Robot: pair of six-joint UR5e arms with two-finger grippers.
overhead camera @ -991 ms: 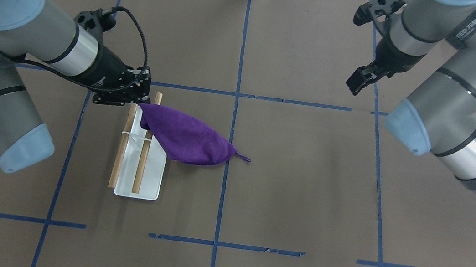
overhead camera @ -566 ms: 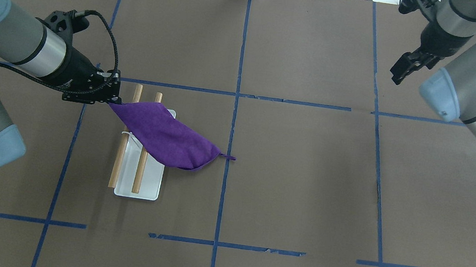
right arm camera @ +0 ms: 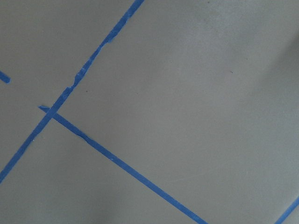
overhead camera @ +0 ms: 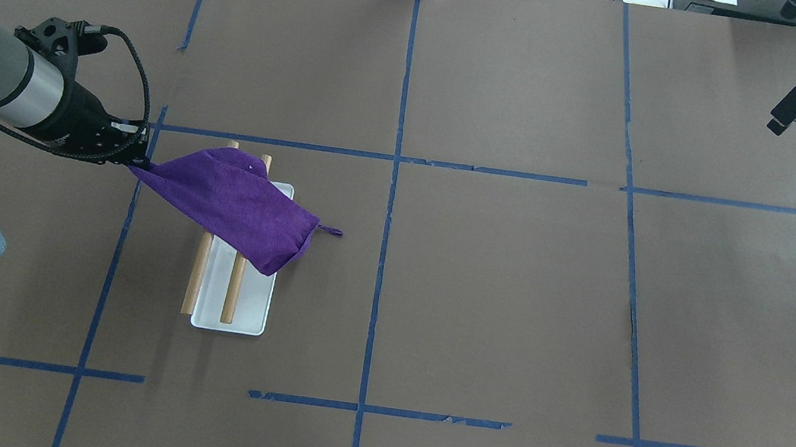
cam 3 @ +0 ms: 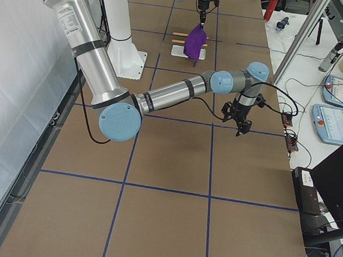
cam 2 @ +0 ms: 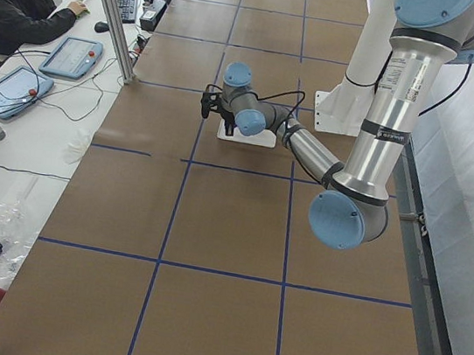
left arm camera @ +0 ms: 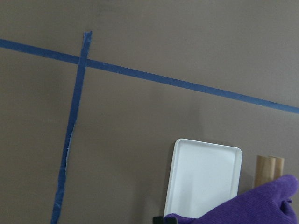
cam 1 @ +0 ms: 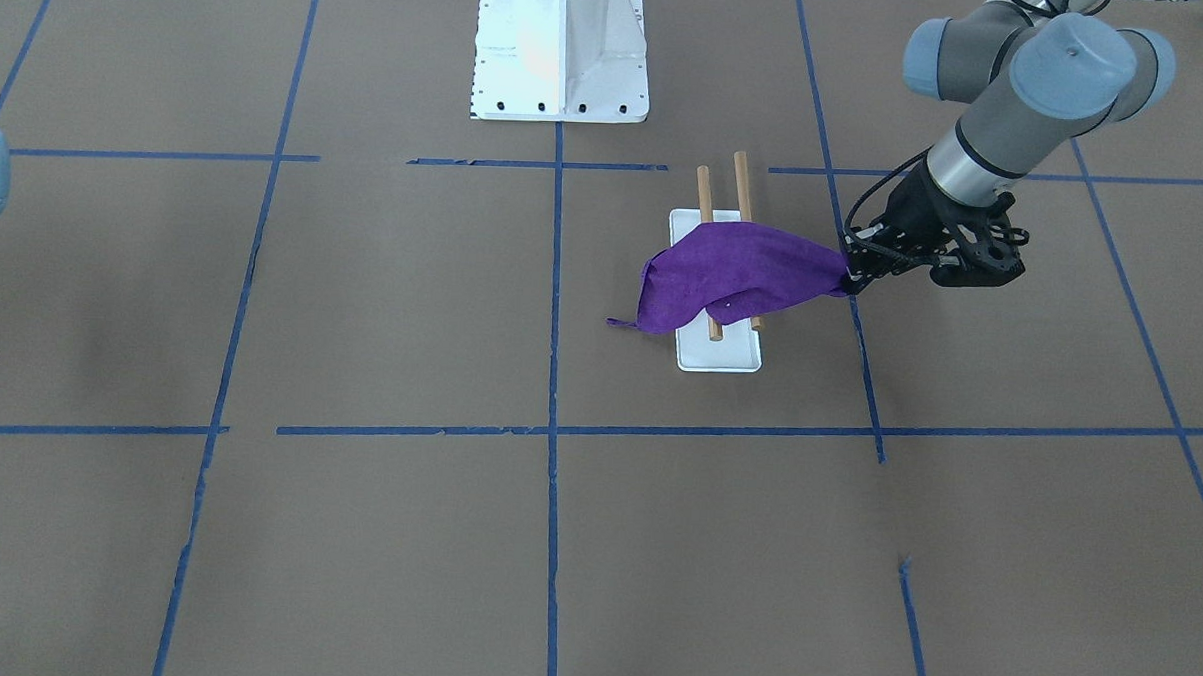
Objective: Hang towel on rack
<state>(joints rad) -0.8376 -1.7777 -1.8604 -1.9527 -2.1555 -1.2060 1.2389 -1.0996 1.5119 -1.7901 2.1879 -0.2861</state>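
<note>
My left pincer is at the left of the counter, just outside the rack. It is squeezed tight on one corner of the towel. From that pinch the purple cloth runs to the right, stretched over the far half of both wooden rods. Its other end droops off the rack's right side, with a small loop poking out at the tip. I cannot tell whether that drooping end touches the counter. The rack stands on its flat white base, and the near halves of the two rods are bare. Far to the right, my right pincer hangs over the far right corner, well apart from the towel and the rack. My own elbow hides most of it, but it is fully open. Its camera sees only brown counter crossed by blue tape.
</note>
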